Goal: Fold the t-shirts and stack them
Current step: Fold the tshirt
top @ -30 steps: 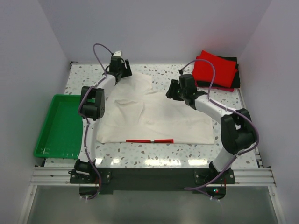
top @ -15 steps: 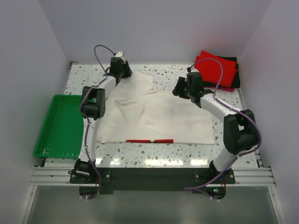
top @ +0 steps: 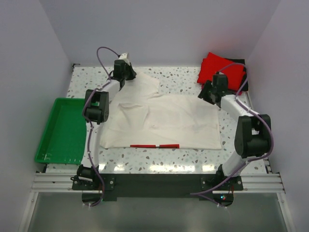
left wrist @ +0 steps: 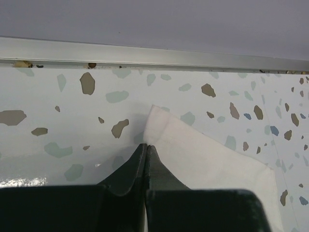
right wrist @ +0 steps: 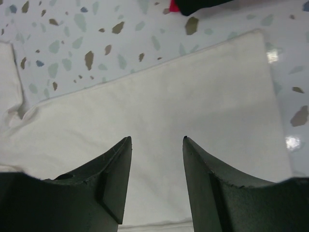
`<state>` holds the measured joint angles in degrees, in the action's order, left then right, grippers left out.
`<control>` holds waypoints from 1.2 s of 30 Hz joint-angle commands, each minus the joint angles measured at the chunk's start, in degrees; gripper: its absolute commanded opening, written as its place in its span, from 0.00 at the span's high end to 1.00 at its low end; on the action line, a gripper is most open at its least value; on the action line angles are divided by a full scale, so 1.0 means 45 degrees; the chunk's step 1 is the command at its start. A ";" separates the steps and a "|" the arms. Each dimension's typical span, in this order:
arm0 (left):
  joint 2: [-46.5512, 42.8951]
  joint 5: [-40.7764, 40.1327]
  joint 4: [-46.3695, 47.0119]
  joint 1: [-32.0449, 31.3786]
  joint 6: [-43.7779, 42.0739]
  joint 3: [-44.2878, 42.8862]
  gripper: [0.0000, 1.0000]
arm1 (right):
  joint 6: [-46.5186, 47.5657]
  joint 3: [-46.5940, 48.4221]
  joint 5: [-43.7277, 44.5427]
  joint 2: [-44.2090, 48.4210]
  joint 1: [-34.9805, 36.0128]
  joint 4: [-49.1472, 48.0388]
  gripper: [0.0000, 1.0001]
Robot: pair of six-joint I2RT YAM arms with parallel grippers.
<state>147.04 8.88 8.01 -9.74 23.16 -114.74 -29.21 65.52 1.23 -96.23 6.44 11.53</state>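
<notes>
Pinching the cream shirt point(top: 164, 121), spread flat mid-table, at its 11 o'clock corner with left gripper point(left wrist: 146, 146) closed tight. Swung right gripper point(right wrist: 156, 140), gaping and empty, within 1 second along the shirt's far edge to its 2 o'clock corner, near the folded red shirt point(top: 222, 70). Probably lining up a 2-handed far-edge fold.
</notes>
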 commanded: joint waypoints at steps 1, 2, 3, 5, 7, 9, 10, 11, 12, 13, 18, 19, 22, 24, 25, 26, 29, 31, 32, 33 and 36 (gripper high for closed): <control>-0.1035 0.0388 0.1479 0.0288 0.0146 0.0126 1.00 | 0.0183 0.0597 0.0293 -0.0002 -0.1133 0.0523 0.50; -0.1113 0.0486 0.1636 0.0328 0.0302 0.0320 1.00 | 0.0183 0.0713 0.0273 -0.0119 -0.1311 0.0524 0.50; -0.1268 0.0545 0.1754 0.0367 0.0361 0.0418 1.00 | 0.0164 0.0811 0.0253 -0.0256 -0.1391 0.0620 0.50; -0.1406 0.0681 0.2028 0.0464 0.0459 0.0614 1.00 | 0.0163 0.1006 0.0097 -0.0783 -0.2093 0.0778 0.50; -0.1601 0.0798 0.2281 0.0542 0.0576 0.0750 1.00 | 0.0222 0.1241 0.0097 -0.1309 -0.2367 0.0855 0.49; -0.1757 0.0994 0.2457 0.0562 0.0732 0.0907 1.00 | 0.0260 0.1591 0.0116 -0.1740 -0.2679 0.0934 0.49; -0.1797 0.1091 0.2632 0.0601 0.0791 0.0946 1.00 | 0.0300 0.1729 0.0097 -0.1935 -0.2796 0.0953 0.49; -0.1797 0.1169 0.2673 0.0601 0.0869 0.1005 1.00 | 0.0319 0.1904 0.0077 -0.2401 -0.2836 0.1012 0.49; -0.1875 0.1228 0.2731 0.0601 0.0908 0.1024 1.00 | 0.0397 0.2312 0.0019 -0.2618 -0.2875 0.1051 0.49; -0.1875 0.1325 0.2828 0.0601 0.0967 0.1025 1.00 | 0.0417 0.2470 0.0057 -0.2853 -0.2914 0.1109 0.49; -0.2012 0.1444 0.3005 0.0621 0.1123 0.1122 1.00 | 0.0710 0.3623 0.0389 -0.3967 -0.2973 0.1130 0.49; -0.1993 0.1482 0.3044 0.0621 0.1123 0.1122 1.00 | 0.0730 0.3779 0.0409 -0.4123 -0.2973 0.1091 0.49; -0.1953 0.1522 0.3083 0.0621 0.1182 0.1083 1.00 | 0.0788 0.4541 0.0195 -0.4768 -0.2993 0.1402 0.49; -0.1915 0.1522 0.3102 0.0640 0.1221 0.1083 1.00 | 0.0769 0.4737 0.0117 -0.4982 -0.2993 0.1364 0.50; -0.1914 0.1541 0.3122 0.0640 0.1221 0.1064 1.00 | 0.0769 0.4796 0.0058 -0.5022 -0.2993 0.1364 0.50; -0.1914 0.1580 0.3142 0.0640 0.1240 0.1064 1.00 | 0.0788 0.4835 0.0038 -0.5042 -0.2993 0.1364 0.50; -0.1875 0.1619 0.3161 0.0640 0.1299 0.0947 1.00 | 0.0808 0.4874 0.0097 -0.5218 -0.2993 0.1422 0.51; -0.1856 0.1658 0.3142 0.0640 0.1299 0.0869 1.00 | 0.0847 0.4894 0.0136 -0.5296 -0.2993 0.1480 0.52; -0.1856 0.1678 0.3142 0.0640 0.1319 0.0849 1.00 | 0.0808 0.4894 0.0097 -0.5296 -0.2993 0.1462 0.53; -0.1856 0.1697 0.3122 0.0640 0.1319 0.0849 1.00 | 0.0808 0.4894 0.0077 -0.5316 -0.2993 0.1461 0.54; -0.1875 0.1697 0.3122 0.0640 0.1319 0.0830 1.00 | 0.0808 0.4894 -0.0001 -0.5394 -0.2993 0.1461 0.58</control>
<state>142.06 15.57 18.06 -7.40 28.51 -109.91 -26.39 85.41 1.87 -119.87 -6.81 17.96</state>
